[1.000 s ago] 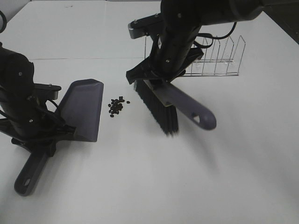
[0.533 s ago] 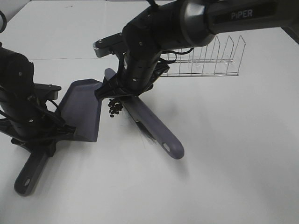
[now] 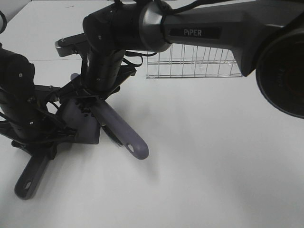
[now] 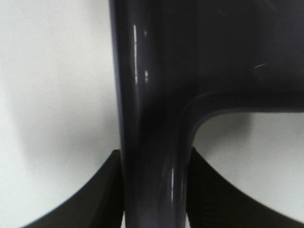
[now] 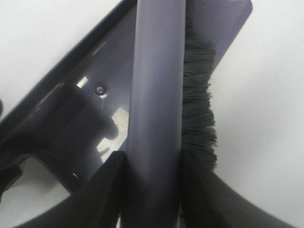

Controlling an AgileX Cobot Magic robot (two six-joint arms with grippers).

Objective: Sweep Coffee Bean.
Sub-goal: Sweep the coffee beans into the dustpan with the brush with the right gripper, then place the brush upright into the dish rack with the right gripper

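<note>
The purple-grey dustpan (image 3: 78,124) lies on the white table at the left, and my left gripper (image 3: 42,148) is shut on its handle (image 3: 27,181). The left wrist view shows that handle (image 4: 152,142) between the fingers (image 4: 102,194). My right gripper (image 3: 96,95) reaches across the middle, shut on the brush (image 3: 124,137), whose bristles rest over the dustpan's blade. A few coffee beans (image 3: 85,110) show on the pan under the arm; the others are hidden. The right wrist view shows the brush back (image 5: 156,95), the bristles (image 5: 197,109) and the dustpan (image 5: 71,109).
A wire rack (image 3: 194,64) stands at the back, behind the right arm. The right arm's thick black link (image 3: 209,31) crosses the upper part of the exterior view. The white table (image 3: 213,156) spreads to the right and front.
My right gripper swept the brush leftward across the bean cluster onto the dustpan. The beans left the bare table. The left arm and dustpan stayed still.
</note>
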